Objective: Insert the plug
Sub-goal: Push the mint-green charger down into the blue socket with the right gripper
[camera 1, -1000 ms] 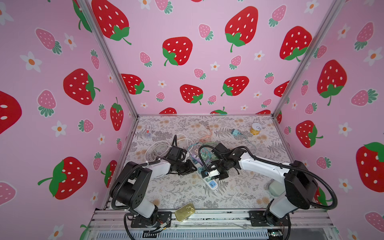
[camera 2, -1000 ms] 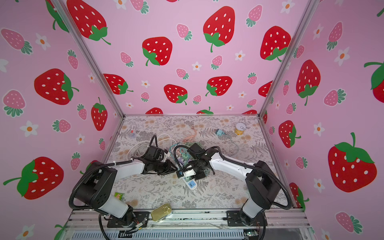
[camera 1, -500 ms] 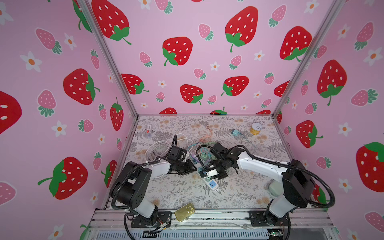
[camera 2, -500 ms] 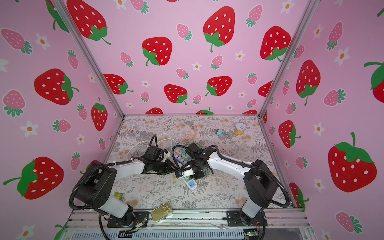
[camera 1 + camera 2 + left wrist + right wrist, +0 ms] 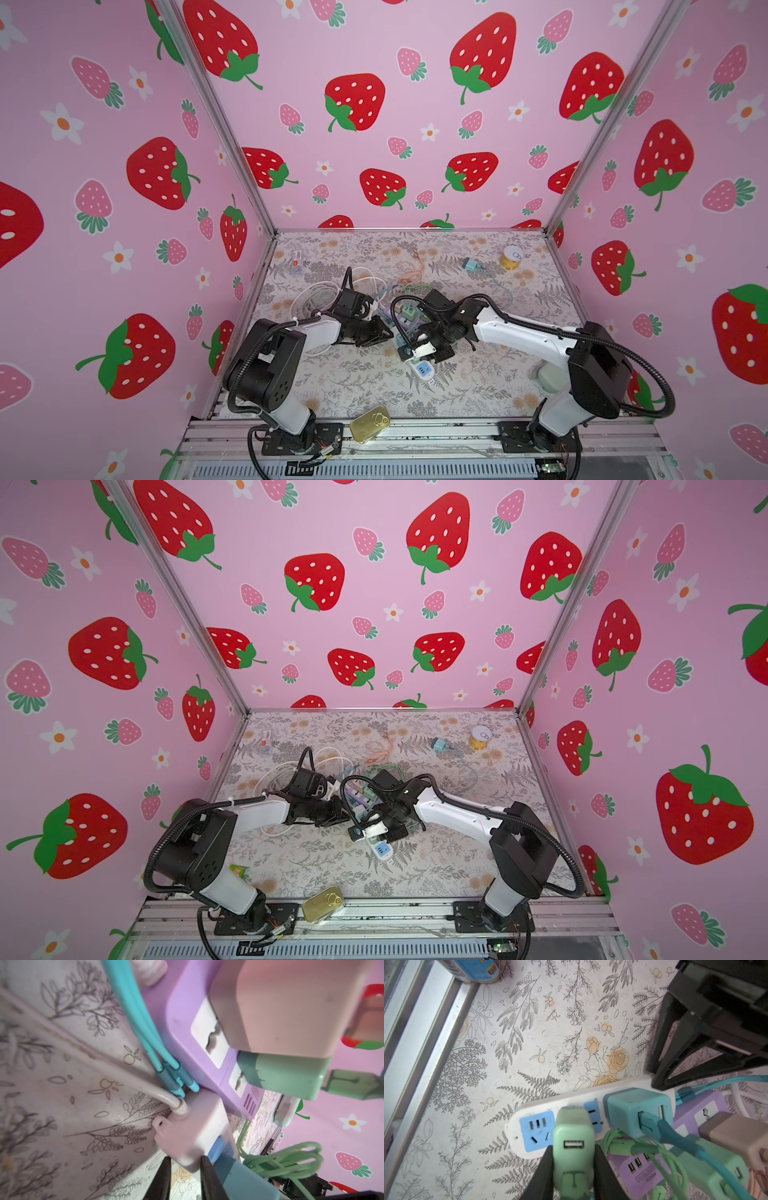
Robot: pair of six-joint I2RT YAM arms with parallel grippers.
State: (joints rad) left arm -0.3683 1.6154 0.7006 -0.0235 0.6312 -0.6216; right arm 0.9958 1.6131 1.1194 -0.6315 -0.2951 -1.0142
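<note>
A pale green USB charger plug point(image 5: 572, 1130) sits between the jaws of my right gripper point(image 5: 573, 1148), which is shut on its sides. The plug's nose rests at the middle socket point(image 5: 593, 1115) of a white power strip point(image 5: 560, 1098), between a free blue socket point(image 5: 536, 1130) and a teal charger point(image 5: 633, 1111); its prongs are hidden. My left gripper point(image 5: 185, 1160) is shut on the cable end of the same strip point(image 5: 193, 1126). Both top views show the strip point(image 5: 424, 370) point(image 5: 382, 850) flat on the mat, with the right gripper point(image 5: 424, 351) above it and the left gripper point(image 5: 384, 332) beside it.
A purple power strip point(image 5: 643, 1169) with green and beige chargers and tangled green and teal cables lies against the white strip. White cable coils point(image 5: 316, 297) lie behind the left arm. A gold tin point(image 5: 370, 424) sits on the front rail, a yellow roll point(image 5: 512, 257) at the back.
The right gripper with the plug has edged slightly leftward over the strip. The left arm stays in place on the strip's end.
</note>
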